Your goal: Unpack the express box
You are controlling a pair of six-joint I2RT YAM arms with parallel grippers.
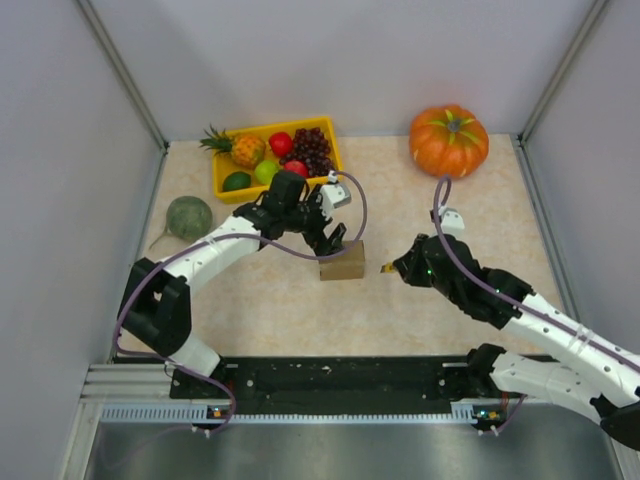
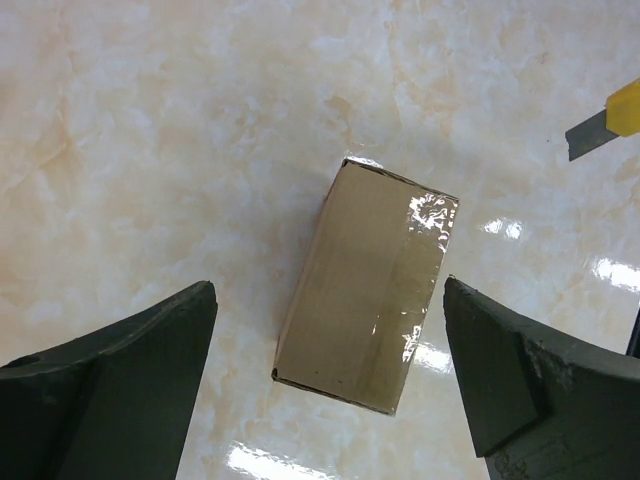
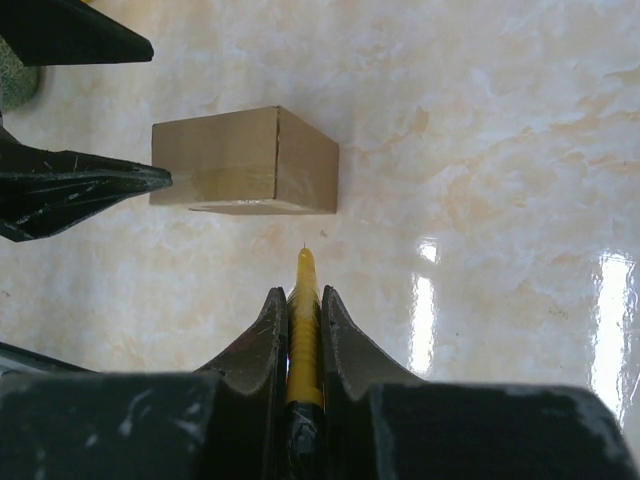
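The express box (image 1: 343,261) is a small brown cardboard box, shut and sealed with clear tape, on the marble table top. It also shows in the left wrist view (image 2: 368,287) and in the right wrist view (image 3: 245,160). My left gripper (image 1: 331,238) hovers over it, open, with the box between its two fingers (image 2: 120,390) and not touched. My right gripper (image 1: 397,267) is shut on a yellow utility knife (image 3: 304,325). The knife's blade tip (image 2: 587,134) points at the box from its right side, a short gap away.
A yellow fruit tray (image 1: 274,157) with pineapple, grapes and apples stands at the back left. An orange pumpkin (image 1: 449,140) sits at the back right. A green melon (image 1: 188,217) lies at the left. Grey walls enclose the table.
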